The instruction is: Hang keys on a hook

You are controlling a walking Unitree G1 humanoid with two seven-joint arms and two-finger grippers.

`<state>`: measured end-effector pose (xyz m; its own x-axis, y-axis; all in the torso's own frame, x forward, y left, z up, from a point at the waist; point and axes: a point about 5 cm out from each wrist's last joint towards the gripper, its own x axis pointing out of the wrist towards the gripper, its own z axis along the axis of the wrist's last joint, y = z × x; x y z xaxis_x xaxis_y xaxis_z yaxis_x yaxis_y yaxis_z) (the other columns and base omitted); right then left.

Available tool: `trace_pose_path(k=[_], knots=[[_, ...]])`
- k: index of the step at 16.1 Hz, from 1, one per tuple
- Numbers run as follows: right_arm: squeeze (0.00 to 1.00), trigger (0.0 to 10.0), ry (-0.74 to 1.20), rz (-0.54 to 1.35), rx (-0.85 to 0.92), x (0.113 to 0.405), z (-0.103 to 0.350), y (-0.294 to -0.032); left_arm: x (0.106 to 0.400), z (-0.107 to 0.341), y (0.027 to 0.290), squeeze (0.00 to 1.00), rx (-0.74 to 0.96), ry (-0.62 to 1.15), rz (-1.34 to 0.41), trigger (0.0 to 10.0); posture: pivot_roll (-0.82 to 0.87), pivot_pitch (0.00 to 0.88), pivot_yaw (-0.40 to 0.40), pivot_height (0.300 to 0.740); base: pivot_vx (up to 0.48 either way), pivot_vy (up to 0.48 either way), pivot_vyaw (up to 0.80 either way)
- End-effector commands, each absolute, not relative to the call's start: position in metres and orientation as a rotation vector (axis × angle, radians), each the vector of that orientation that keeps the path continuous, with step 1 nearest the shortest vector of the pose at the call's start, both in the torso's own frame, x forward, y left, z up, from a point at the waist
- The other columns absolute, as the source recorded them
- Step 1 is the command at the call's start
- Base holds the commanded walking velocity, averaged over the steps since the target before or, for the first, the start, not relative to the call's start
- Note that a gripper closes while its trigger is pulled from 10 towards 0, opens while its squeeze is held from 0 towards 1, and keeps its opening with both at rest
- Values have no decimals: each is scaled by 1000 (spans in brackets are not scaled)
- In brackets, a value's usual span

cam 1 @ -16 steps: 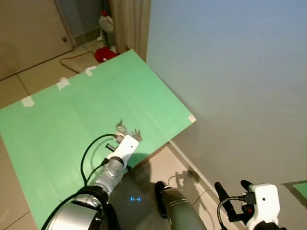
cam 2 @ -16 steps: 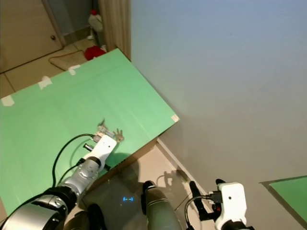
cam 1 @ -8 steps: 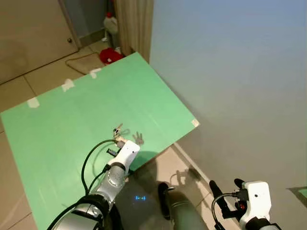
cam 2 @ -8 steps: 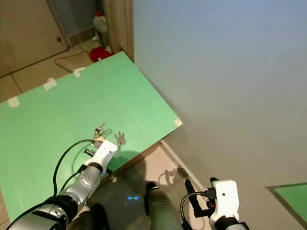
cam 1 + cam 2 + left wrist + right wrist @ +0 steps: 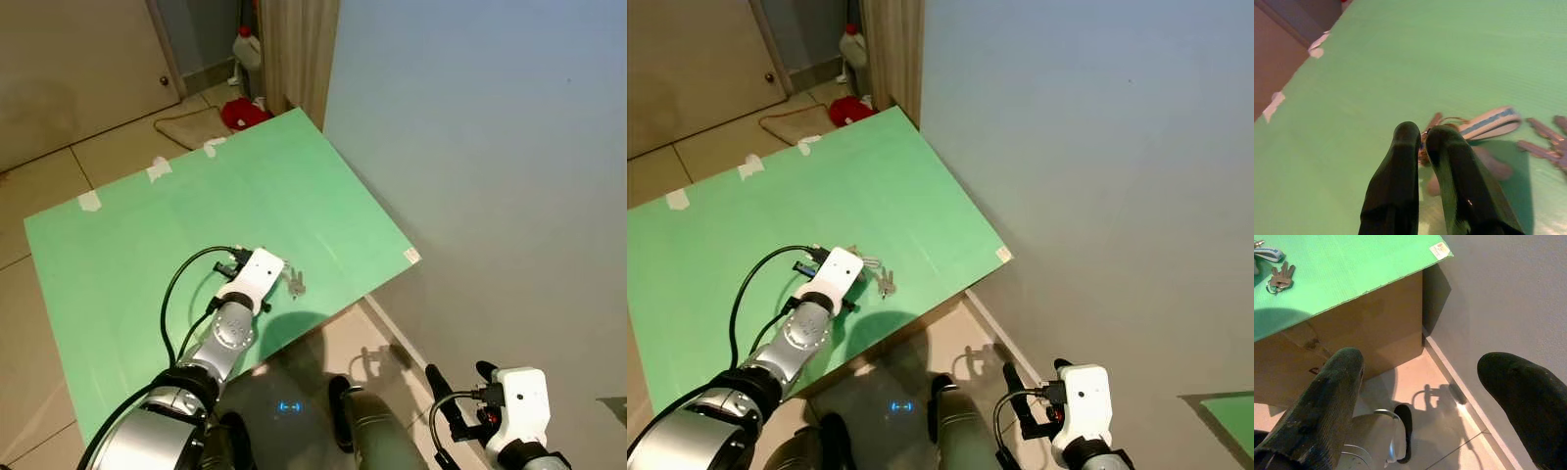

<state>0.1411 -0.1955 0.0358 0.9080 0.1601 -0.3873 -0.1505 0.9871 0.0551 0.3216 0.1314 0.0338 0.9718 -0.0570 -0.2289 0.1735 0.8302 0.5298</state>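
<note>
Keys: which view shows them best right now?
Left wrist view: the keys are close up above the green board, held in the tips of the shut left end effector. Both eye views show them small; the right wrist view, at its edge.

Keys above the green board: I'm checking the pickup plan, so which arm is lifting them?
Left. The left gripper has its fingers closed at the key ring of the keys. The right gripper hangs open, beside the wall.
</note>
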Motion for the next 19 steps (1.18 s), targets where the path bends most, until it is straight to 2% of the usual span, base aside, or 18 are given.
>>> trace_pose_path(k=[1, 3, 4, 10, 19], knots=[[0, 10000, 437, 147, 16, 133, 29, -200, 317, 27, 126, 0, 577, 235, -151, 10000, -375, 235, -45, 740, 0, 0, 0], [0, 10000, 440, 148, 14, 133, 29, -202, 319, 30, 125, 0, 566, 235, -148, 10000, -376, 233, -50, 740, 0, 0, 0], [0, 10000, 439, 149, 12, 134, 29, -203, 321, 30, 128, 1000, 562, 256, -144, 10000, -381, 238, -53, 740, 0, 0, 0], [0, 10000, 445, 151, 11, 133, 30, -205, 321, 19, 146, 1000, 606, 440, -138, 10000, -405, 265, -75, 740, 0, 0, 0], [0, 10000, 455, 140, 2, 124, 34, -208, 331, 29, 150, 1000, 605, 445, -131, 10000, -445, 280, -87, 740, 0, 0, 0]])
